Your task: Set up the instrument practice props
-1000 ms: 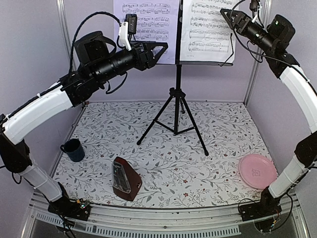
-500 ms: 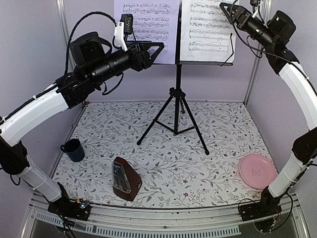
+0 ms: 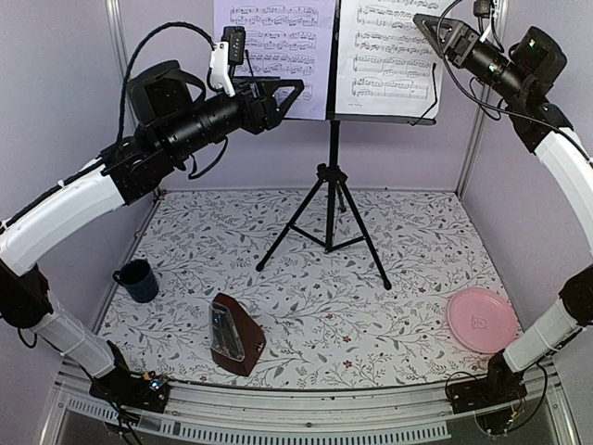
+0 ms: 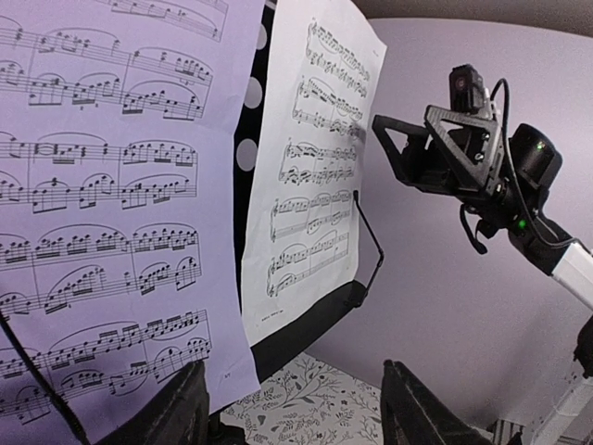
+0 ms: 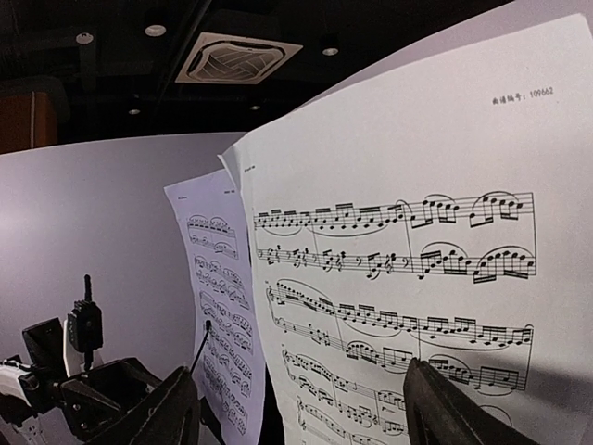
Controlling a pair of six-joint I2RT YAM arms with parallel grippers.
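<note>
Two sheets (image 3: 273, 56), cut off at top, mask most of the desk (image 3: 384, 118); left tool (image 3: 298, 99) and right tool (image 3: 422, 32) gape, empty.

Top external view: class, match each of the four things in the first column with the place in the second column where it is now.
Things
1. wooden metronome
2. dark blue mug
3. pink plate
4. sheets of music

Places
a. near right corner of the table
b. up on the desk of the music stand
c. by the left edge of the table
d. near edge of the table, left of centre

Pairs: 1-d, 2-c, 3-a, 4-b
</note>
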